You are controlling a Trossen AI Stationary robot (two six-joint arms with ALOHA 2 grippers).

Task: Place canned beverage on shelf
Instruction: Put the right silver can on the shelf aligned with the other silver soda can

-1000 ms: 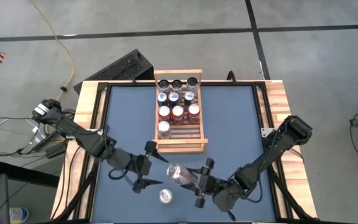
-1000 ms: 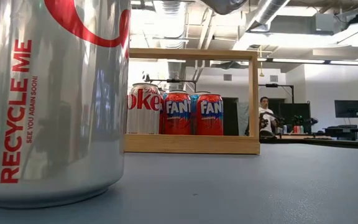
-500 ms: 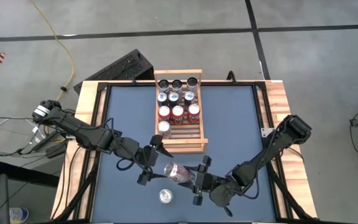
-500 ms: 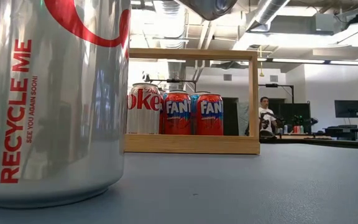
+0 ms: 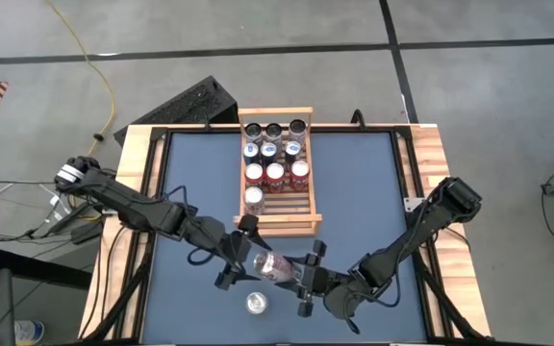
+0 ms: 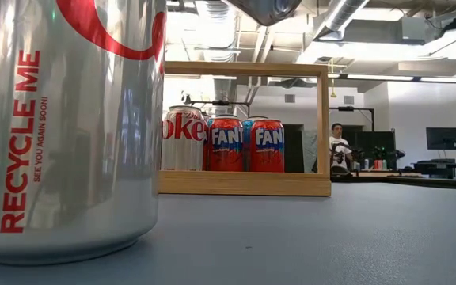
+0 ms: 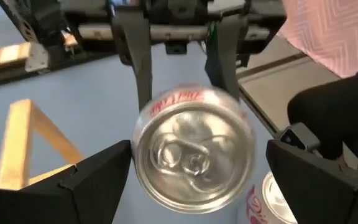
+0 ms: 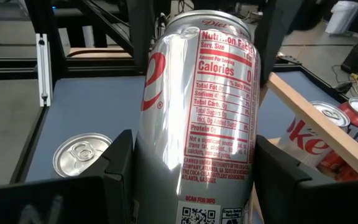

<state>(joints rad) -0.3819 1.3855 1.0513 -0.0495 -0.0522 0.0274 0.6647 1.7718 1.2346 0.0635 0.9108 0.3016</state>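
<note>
A silver canned beverage (image 5: 272, 265) lies on its side in the air above the table's near middle, with my right gripper (image 5: 296, 275) shut on it. Its top with the pull tab (image 7: 194, 155) faces my left gripper (image 5: 241, 253). That gripper is open, one finger on each side of the can's top end, with a gap to the can on both sides. The light-wood slatted shelf (image 5: 308, 197) stands at the table's far middle and holds several upright cans. A second silver can (image 5: 256, 304) stands on its base near the front edge. My right gripper pinches the can's side wall (image 8: 144, 171) between its two fingers, at the end away from the pull tab. The fingers come nearly level from the table's near right and lie along the can. The can is lifted clear, lying almost level, its top toward the left gripper.
The standing silver can (image 6: 70, 127) fills the left of the low view; the shelf (image 6: 244, 184) with red and silver cans stands behind it. The shelf's near right slats (image 5: 296, 207) are bare. A seated person (image 7: 328, 62) shows beyond the table, another person (image 6: 339, 146) far back.
My left gripper has moved toward the table's right and a little far, up to the held can, and its open fingers now flank the can's top end. The can and my right gripper have kept still.
</note>
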